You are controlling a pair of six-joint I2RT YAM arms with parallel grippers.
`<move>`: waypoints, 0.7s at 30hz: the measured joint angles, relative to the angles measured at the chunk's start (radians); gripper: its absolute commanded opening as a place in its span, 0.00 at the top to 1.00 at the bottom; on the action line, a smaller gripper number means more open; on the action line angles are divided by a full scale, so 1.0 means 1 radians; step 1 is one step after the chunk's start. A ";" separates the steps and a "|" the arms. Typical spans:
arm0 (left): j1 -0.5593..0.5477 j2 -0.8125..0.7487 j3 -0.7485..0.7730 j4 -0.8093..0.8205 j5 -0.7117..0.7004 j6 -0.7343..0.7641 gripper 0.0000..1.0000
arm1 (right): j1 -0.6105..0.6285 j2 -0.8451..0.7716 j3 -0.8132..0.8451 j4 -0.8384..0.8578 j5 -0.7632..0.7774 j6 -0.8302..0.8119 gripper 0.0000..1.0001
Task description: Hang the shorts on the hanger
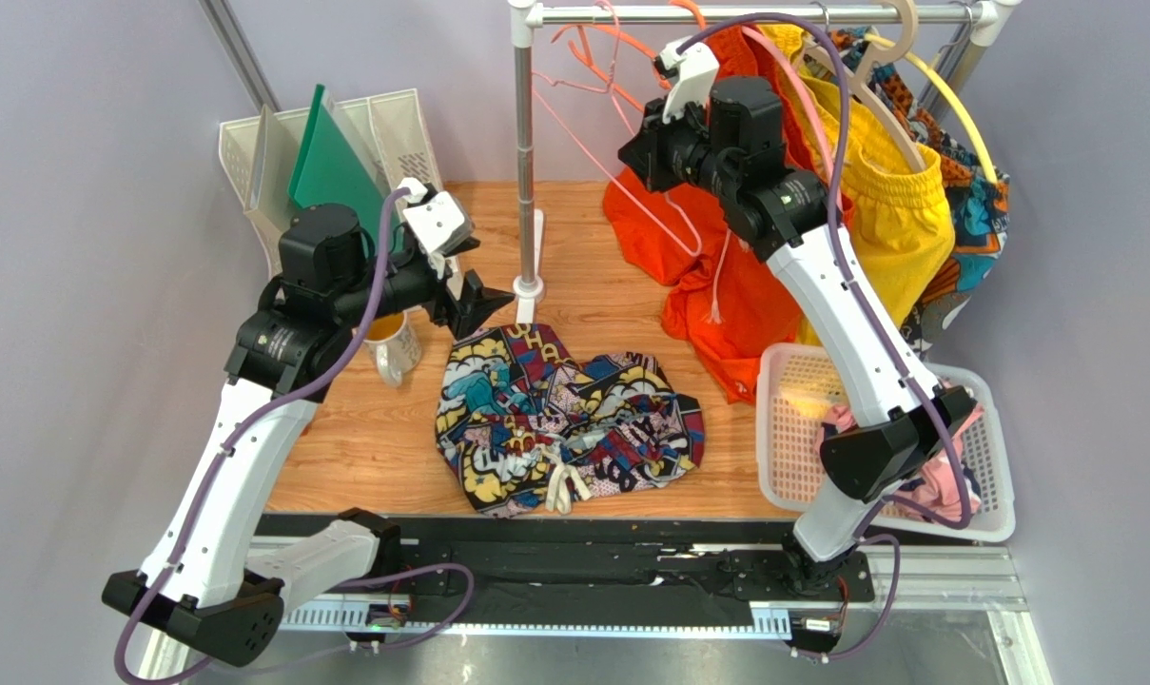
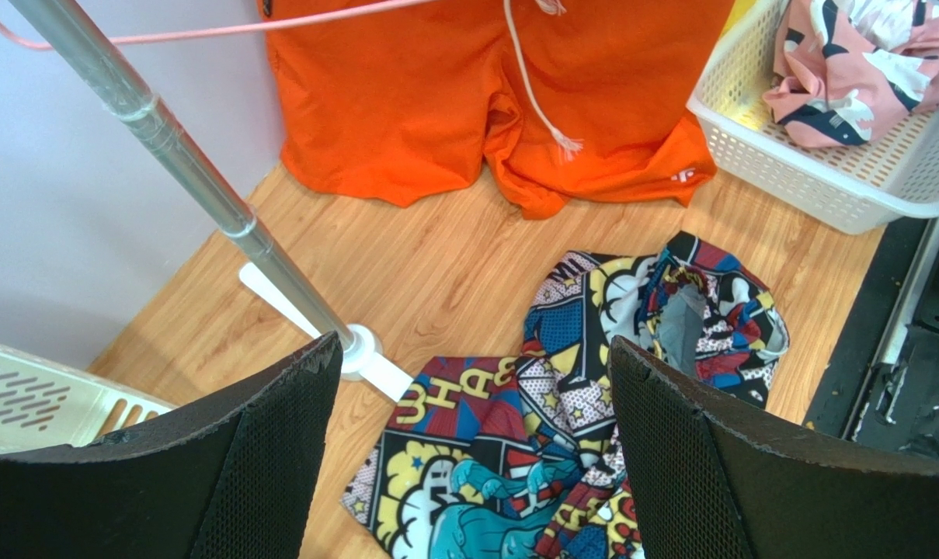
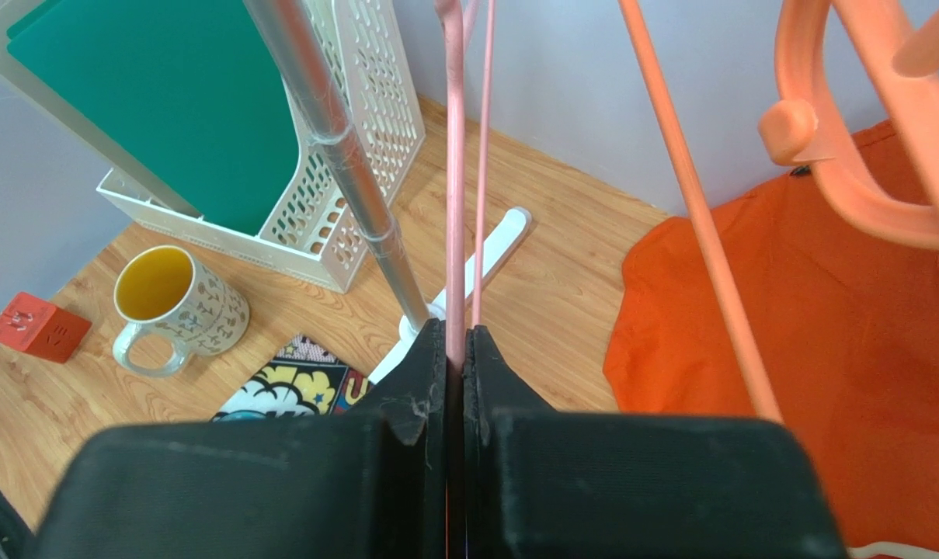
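now, unhooking the hanger (image 3: 453,175)
right gripper (image 3: 456,346) clamped on its wire: lift straight, no twist; left gripper (image 2: 474,373) apart over the shorts (image 1: 566,414).

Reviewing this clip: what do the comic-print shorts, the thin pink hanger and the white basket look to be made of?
The shorts: thin, matte printed fabric, lying crumpled in soft folds. The hanger: a slim, smooth, pale pink rod, probably coated wire or plastic; the look leaves that open. The basket: moulded white plastic, slightly glossy, with a regular grid of holes.
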 measured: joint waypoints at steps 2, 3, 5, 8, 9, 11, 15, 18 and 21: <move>0.000 0.000 0.000 0.000 -0.003 0.000 0.12 | 0.000 -0.010 -0.016 0.022 0.000 -0.005 1.00; 0.000 0.001 0.000 -0.001 -0.004 0.000 0.12 | 0.000 -0.019 -0.028 0.036 0.000 -0.007 1.00; 0.000 0.002 0.000 -0.001 -0.011 0.001 0.12 | 0.000 -0.038 -0.048 0.060 0.000 -0.008 1.00; 0.000 0.002 0.000 -0.002 -0.023 0.001 0.12 | 0.000 -0.087 -0.094 0.109 0.001 -0.010 1.00; 0.000 0.002 0.000 -0.002 -0.026 0.001 0.12 | 0.000 -0.111 -0.113 0.129 0.001 -0.011 1.00; 0.000 0.002 0.000 -0.004 -0.031 0.001 0.11 | 0.000 -0.143 -0.132 0.153 0.001 -0.015 1.00; 0.001 0.003 0.000 -0.009 -0.053 0.001 0.06 | 0.000 -0.207 -0.172 0.193 -0.001 -0.019 1.00; 0.001 0.011 0.000 -0.014 -0.067 0.001 0.03 | 0.000 -0.243 -0.194 0.191 -0.008 -0.022 1.00; 0.001 0.022 0.000 -0.031 -0.071 0.003 0.01 | 0.000 -0.283 -0.233 0.168 -0.021 -0.031 1.00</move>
